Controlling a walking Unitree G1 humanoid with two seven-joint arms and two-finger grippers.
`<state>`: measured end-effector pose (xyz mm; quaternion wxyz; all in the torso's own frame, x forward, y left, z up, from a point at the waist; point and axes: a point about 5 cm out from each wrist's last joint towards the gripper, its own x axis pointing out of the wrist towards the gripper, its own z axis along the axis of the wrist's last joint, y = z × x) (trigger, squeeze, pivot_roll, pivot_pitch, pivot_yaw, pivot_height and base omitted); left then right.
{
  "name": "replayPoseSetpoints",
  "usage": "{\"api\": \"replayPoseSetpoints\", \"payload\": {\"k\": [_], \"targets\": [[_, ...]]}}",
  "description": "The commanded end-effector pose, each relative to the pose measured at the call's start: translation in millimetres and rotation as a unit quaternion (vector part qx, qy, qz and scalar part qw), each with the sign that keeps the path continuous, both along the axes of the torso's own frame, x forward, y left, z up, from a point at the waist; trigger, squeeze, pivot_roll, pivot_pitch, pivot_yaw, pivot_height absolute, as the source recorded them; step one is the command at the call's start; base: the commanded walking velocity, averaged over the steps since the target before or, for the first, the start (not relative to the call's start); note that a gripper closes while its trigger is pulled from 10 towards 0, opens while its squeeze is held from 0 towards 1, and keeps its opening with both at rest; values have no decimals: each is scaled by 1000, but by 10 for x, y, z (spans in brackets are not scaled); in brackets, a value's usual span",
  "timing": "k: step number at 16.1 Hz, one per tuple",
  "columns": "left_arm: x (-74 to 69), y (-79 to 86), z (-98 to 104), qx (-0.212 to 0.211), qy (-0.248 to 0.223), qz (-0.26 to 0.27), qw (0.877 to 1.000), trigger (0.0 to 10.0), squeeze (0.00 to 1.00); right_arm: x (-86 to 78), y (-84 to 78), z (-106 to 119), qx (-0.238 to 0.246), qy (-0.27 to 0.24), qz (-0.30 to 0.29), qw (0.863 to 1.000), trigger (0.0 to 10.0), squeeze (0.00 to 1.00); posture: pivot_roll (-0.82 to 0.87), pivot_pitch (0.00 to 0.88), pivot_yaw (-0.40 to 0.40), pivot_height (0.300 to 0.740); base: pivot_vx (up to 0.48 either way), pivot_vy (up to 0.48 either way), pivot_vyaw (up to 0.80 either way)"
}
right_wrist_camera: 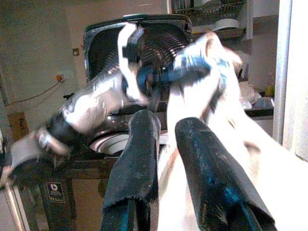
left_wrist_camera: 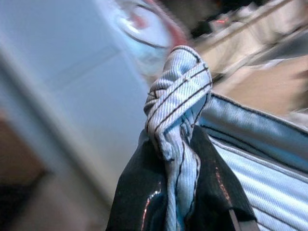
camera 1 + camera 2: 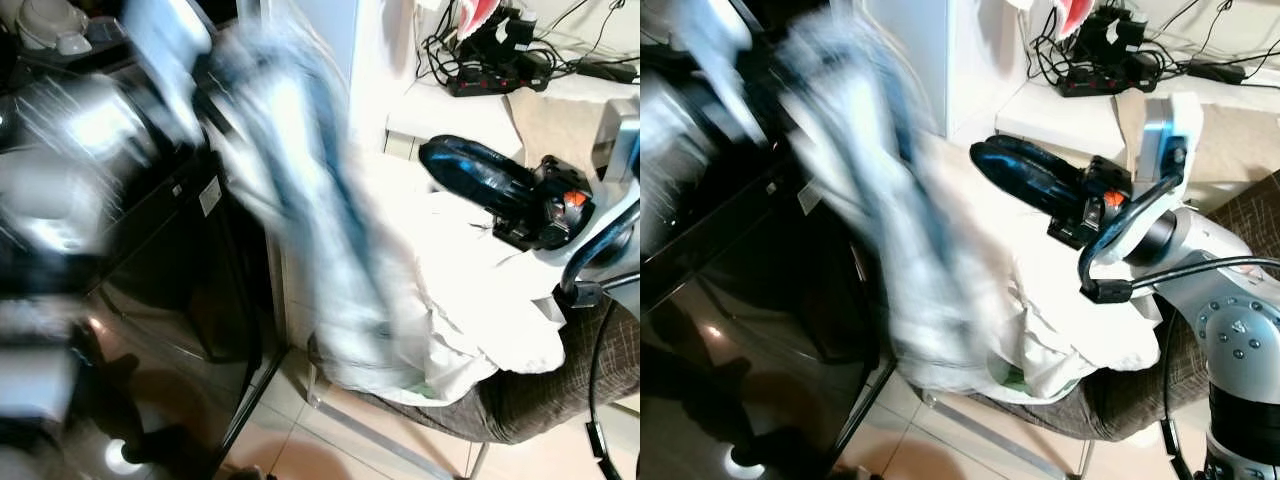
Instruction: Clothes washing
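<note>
- The left arm is a smear of silver high on the left, and its left tool (image 2: 175,192) is clamped on a striped shirt (image 3: 300,200), light blue with thin dark lines.
- The left wrist view is the clearest look: a twisted knot of the striped cloth bulges up between the two black fingers (image 2: 139,202), pinched tight, with a flat run of the same fabric beside it.
- The shirt hangs down long from that grip, heavily blurred, draping in front of the dark washing machine (image 3: 170,250) and trailing toward the pile below.
- Its lower end meets a heap of white laundry (image 3: 480,300) lying on a seat with a brown woven cover (image 3: 540,400); pale tiled floor (image 3: 330,450) shows beneath.
- The right tool (image 3: 470,170) hovers over that white heap, long black fingers pointing toward the hanging shirt.
- In the right wrist view its two fingers (image 1: 139,159) stand apart with a clear gap and nothing between them, so this one is open.
- That same view looks across at the left arm lifting the bunched cloth in front of the machine, whose dark lid (image 1: 159,43) stands raised, with a pale drum rim (image 1: 113,142) below.
- Behind the seat, a white desk (image 3: 440,110) carries a black power strip (image 3: 500,70) and a tangle of cables.
</note>
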<state>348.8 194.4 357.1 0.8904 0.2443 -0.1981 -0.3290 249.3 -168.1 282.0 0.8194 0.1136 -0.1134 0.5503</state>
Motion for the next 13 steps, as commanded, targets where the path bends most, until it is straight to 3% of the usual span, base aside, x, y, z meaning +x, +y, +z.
{"api": "replayPoseSetpoints", "payload": {"k": [1,2,3,4,5,6,7,8,10,11,12,13], "targets": [[21,268,449,28,-96,109,989,0,0,-29,23,38,-6,-18,-1,1000,10000,0,-13,0,37,740,0,0,0],[27,356,594,42,-126,152,979,0,0,-25,26,41,-5,-20,-3,1000,10000,0,-13,0,37,740,0,0,0],[-12,576,964,95,-217,290,927,0,0,-24,40,45,-8,-25,-3,1000,10000,0,-12,0,42,740,0,0,0],[-60,678,1133,127,-262,359,887,0,0,-25,50,46,-11,-27,-3,1000,10000,0,-12,0,42,740,0,0,0],[-104,746,1241,148,-291,401,856,0,0,-26,57,46,-12,-28,-4,1000,10000,0,-12,0,42,740,0,0,0],[-152,863,1364,192,-322,466,802,0,0,-27,76,37,-16,-30,-7,999,10000,0,-15,0,57,740,0,0,0],[-130,907,1352,207,-316,480,792,0,0,-30,87,29,-18,-30,-8,999,10000,0,-15,0,57,740,0,0,0],[-67,952,1268,222,-296,489,790,0,0,-30,102,16,-19,-29,-10,999,10000,0,-15,0,57,740,0,0,0],[160,1029,835,271,-207,488,803,0,0,-15,182,-47,-35,-22,-13,999,10000,0,-19,0,62,740,0,0,0],[223,1088,648,281,-158,491,809,3922,0,0,232,-89,-51,-16,-15,998,10000,0,-19,0,62,740,0,0,0],[281,1184,381,288,-87,497,814,10000,0,25,310,-165,-82,-7,-21,996,10000,0,-19,0,62,740,0,0,0],[289,1245,267,294,-53,506,809,10000,0,32,347,-200,-95,-4,-22,995,10000,0,-19,0,62,740,0,0,0]]}}
